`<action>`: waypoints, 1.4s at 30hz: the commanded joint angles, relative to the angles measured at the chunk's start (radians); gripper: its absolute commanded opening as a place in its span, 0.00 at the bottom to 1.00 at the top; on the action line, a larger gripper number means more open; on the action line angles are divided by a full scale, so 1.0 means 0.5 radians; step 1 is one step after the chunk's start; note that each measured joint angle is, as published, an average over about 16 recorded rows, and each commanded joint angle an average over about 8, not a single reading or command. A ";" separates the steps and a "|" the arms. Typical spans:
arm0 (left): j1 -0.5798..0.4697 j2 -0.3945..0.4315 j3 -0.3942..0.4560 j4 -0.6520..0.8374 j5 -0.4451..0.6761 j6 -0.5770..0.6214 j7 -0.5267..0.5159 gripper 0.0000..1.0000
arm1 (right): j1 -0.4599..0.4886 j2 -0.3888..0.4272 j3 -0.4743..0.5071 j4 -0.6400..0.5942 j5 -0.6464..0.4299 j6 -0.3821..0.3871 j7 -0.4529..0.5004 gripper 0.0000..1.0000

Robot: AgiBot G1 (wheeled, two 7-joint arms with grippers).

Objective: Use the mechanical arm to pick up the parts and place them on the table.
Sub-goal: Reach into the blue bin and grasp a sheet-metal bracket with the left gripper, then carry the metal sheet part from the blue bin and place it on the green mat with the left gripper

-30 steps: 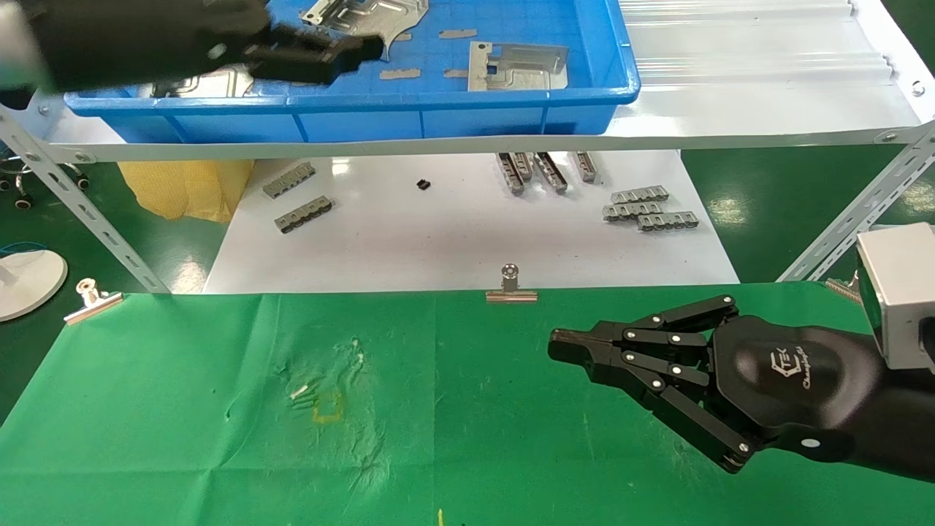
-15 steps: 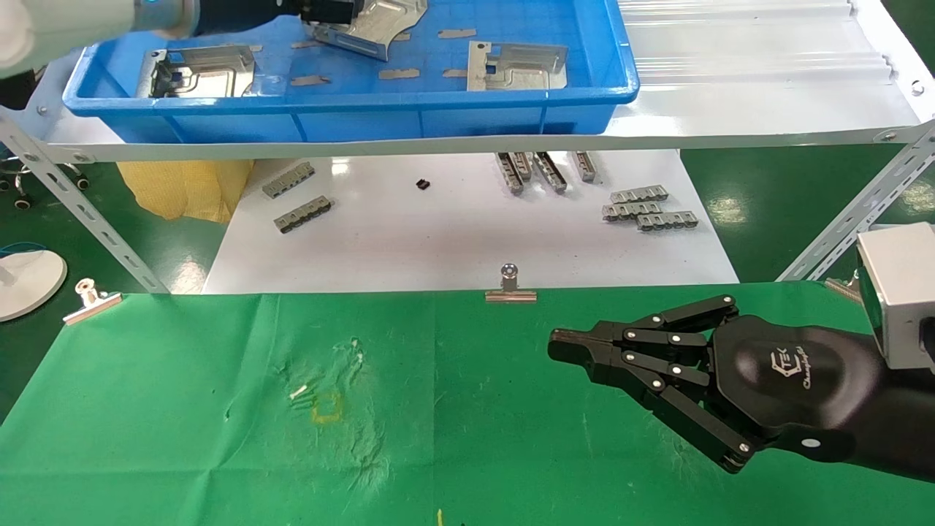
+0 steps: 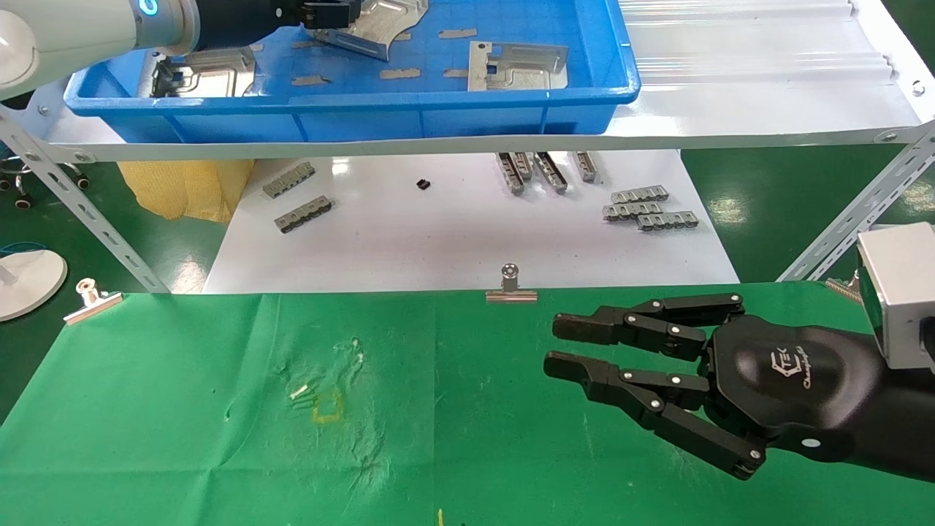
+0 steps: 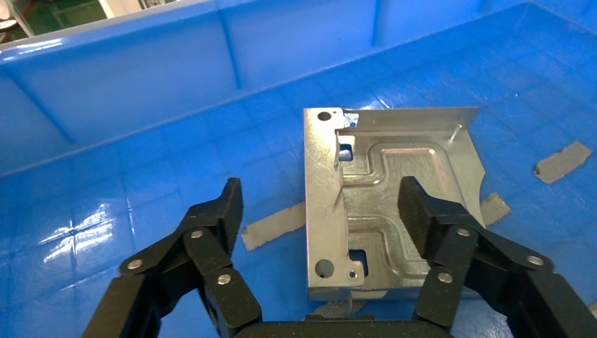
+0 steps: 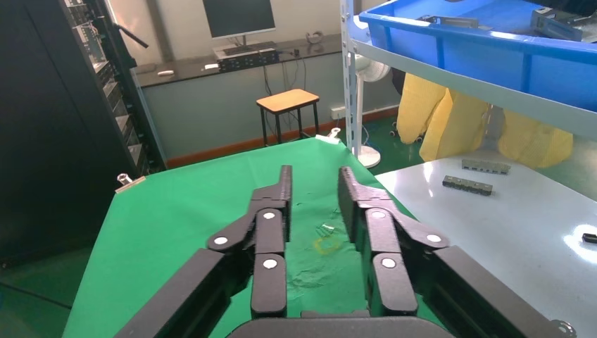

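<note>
Three silvery parts lie in the blue tray (image 3: 453, 109): one at the back (image 3: 387, 20), one on the right (image 3: 518, 64), one on the left (image 3: 208, 71). My left gripper (image 3: 332, 13) is open over the back part (image 4: 384, 204). In the left wrist view the left gripper (image 4: 320, 204) has its fingers (image 4: 222, 211) spread to either side of this part's flanged edge, not closed on it. My right gripper (image 3: 556, 343) is open and empty, high over the green table (image 3: 182, 409) at the right. It also shows in the right wrist view (image 5: 313, 183).
A white board (image 3: 438, 234) behind the table carries small grey slotted strips (image 3: 646, 208). Binder clips (image 3: 510, 286) hold the cloth's far edge. The tray sits on a white shelf with slanted metal struts (image 3: 80, 208) at both sides. A yellow bag (image 3: 186, 186) lies below.
My left arm has moved from the tray's front left to the back, over the rear part. My right gripper's fingers have spread open; they were together before.
</note>
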 commanded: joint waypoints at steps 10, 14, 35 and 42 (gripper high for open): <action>0.036 0.004 0.016 -0.037 -0.008 -0.033 0.045 0.00 | 0.000 0.000 0.000 0.000 0.000 0.000 0.000 1.00; 0.054 0.005 0.020 -0.054 -0.019 -0.038 0.071 0.00 | 0.000 0.000 0.000 0.000 0.000 0.000 0.000 1.00; 0.159 -0.249 -0.223 -0.234 -0.421 0.269 0.433 0.00 | 0.000 0.000 0.000 0.000 0.000 0.000 0.000 1.00; 0.263 -0.523 -0.359 -0.369 -0.654 0.901 0.713 0.00 | 0.000 0.000 0.000 0.000 0.000 0.000 0.000 1.00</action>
